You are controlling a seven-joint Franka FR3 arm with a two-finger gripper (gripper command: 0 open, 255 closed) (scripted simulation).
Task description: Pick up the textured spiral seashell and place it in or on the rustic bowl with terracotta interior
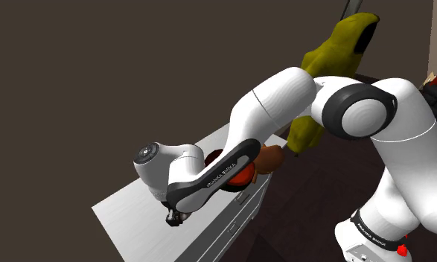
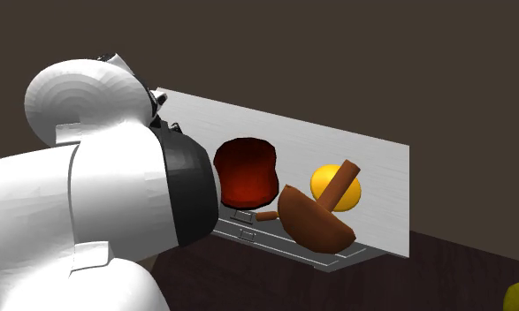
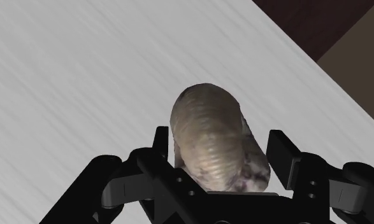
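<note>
In the wrist view a ribbed, pale beige spiral seashell (image 3: 214, 137) lies on the light grey cabinet top (image 3: 83, 76). My gripper (image 3: 221, 151) is open around it, one black finger standing off each side. In the shoulder view the gripper (image 1: 173, 216) is down at the cabinet top's near edge, toward that view's left. The bowl (image 2: 246, 172), dark red-brown with an orange-red inside, stands further along the top; in the shoulder view the bowl (image 1: 239, 177) peeks out behind my forearm.
A brown rounded vessel with a stick handle (image 2: 315, 219) and a yellow round object (image 2: 337, 187) stand beyond the bowl. The cabinet has drawers (image 1: 243, 212) in its front. A yellow-green draped shape (image 1: 336, 67) stands behind the arm. Dark floor surrounds the cabinet.
</note>
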